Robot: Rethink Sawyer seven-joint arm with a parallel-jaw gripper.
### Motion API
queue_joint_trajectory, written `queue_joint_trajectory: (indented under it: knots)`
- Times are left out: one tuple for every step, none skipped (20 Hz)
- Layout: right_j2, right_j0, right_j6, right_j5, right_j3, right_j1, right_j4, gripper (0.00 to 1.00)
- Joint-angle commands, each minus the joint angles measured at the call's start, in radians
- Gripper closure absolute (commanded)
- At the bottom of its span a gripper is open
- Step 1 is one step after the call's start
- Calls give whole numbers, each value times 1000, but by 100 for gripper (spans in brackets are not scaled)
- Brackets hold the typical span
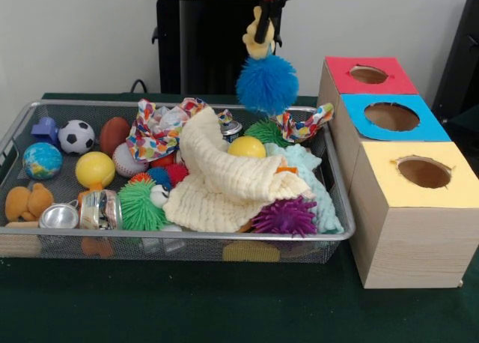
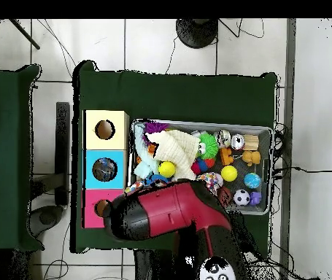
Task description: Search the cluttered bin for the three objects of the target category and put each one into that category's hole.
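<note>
One tan-brown plush animal (image 1: 28,201) lay against the left end of the cluttered bin (image 1: 172,237), beside a small silver cup (image 1: 58,216); the other two of the three objects could not be picked out among the clutter. The bin, a shallow wire-mesh tray, sat on the dark green surface (image 1: 187,305) and held a cream cloth (image 1: 224,180) heaped at its middle, with a purple spiky ball (image 1: 285,216) at the cloth's near edge, a green spiky ball (image 1: 140,206) to its left, a yellow ball (image 1: 94,169), a globe ball (image 1: 42,160), a soccer ball (image 1: 76,135) and a patterned cloth (image 1: 159,131) further back. Just beside the bin's right end stood three pale wooden boxes in a row; the red-topped box's hole (image 1: 368,74) was the farthest back in the front view, with the blue-topped box (image 1: 392,117) in the middle and the yellow-topped box (image 1: 419,174) nearest. Above the bin's far right part the gripper (image 1: 262,30) was closed on the yellowish top of a blue spiky ball (image 1: 267,83), which hung clear of the bin's contents, to the left of the red-topped box. In the overhead view the red and black arm (image 2: 172,210) covered the gripper and the bin's lower left corner.
</note>
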Motion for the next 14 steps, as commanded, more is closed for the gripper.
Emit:
queue_joint_trajectory:
  knots:
    - [-102, 93, 411, -7, 25, 85, 62, 100]
    - [-112, 112, 431, -19, 19, 101, 70, 100]
    - [-121, 130, 450, -29, 12, 117, 78, 100]
    - [-130, 146, 466, -39, 7, 132, 84, 100]
    - [-136, 158, 479, -50, 2, 147, 95, 100]
    - [-141, 164, 486, -59, 1, 159, 106, 100]
    - [-145, 171, 493, -66, -7, 173, 115, 100]
    - [-148, 184, 507, -71, -24, 196, 123, 100]
    - [-151, 191, 519, -83, -31, 213, 132, 100]
    - [-154, 201, 533, -96, -39, 228, 141, 100]
    - [-156, 214, 545, -107, -43, 240, 147, 100]
    - [-156, 230, 555, -106, -45, 240, 153, 100]
    - [-156, 246, 565, -105, -46, 239, 159, 100]
    - [-157, 265, 581, -99, -41, 233, 169, 100]
